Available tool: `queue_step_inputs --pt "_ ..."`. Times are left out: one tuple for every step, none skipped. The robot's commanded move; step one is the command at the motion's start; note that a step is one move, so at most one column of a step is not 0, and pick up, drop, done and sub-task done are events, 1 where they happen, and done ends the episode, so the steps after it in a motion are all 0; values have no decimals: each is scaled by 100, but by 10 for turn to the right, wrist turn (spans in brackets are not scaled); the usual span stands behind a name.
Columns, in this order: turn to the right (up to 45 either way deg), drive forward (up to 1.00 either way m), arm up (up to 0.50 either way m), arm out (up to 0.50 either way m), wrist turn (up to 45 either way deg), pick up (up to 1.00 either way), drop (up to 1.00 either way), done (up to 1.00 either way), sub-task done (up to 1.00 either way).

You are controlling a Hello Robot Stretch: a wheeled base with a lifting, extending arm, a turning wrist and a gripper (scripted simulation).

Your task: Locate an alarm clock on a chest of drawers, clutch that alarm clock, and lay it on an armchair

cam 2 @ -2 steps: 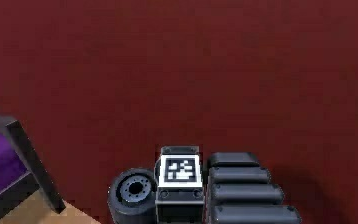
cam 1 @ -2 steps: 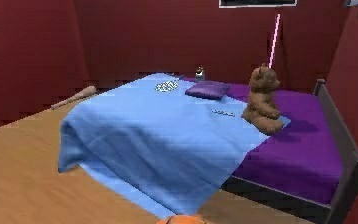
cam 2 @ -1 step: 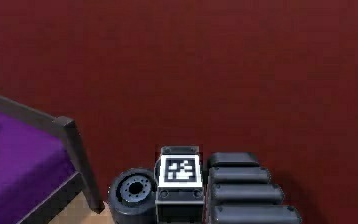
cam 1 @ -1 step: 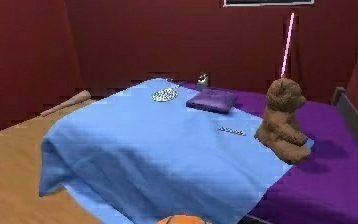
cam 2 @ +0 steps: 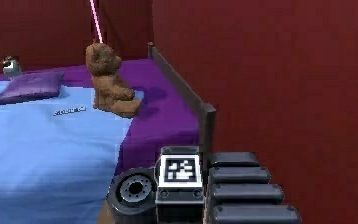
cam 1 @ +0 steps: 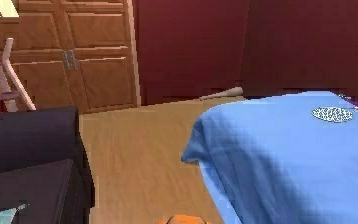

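Note:
In the arm side view the arm's dark bar rises from the bottom edge, with a white marked square [cam 2: 180,168] at its end. Left of the square sits the arm's round wrist joint, low over the edge of the blue bed cover [cam 2: 47,150]. The gripper is hard to make out, so I cannot tell whether it holds anything. A small grey and white thing [cam 2: 7,67] stands at the bed's far left corner, too small to name. A low black piece of furniture [cam 1: 32,150] is at the forward view's lower left.
A brown teddy bear [cam 2: 109,80] and a purple pillow [cam 2: 32,87] lie on the bed by the dark headboard [cam 2: 182,90]. Ahead are wooden cupboard doors [cam 1: 82,50], dark red walls, a pale bat [cam 1: 225,95] and open wooden floor [cam 1: 137,150]. The bed [cam 1: 287,160] carries a flat patterned disc [cam 1: 332,114].

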Motion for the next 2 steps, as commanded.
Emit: queue_step_inputs --pt "-120 0 0 0 0 0 0 0 0" --pt "-30 0 0 0 0 0 0 0 0"
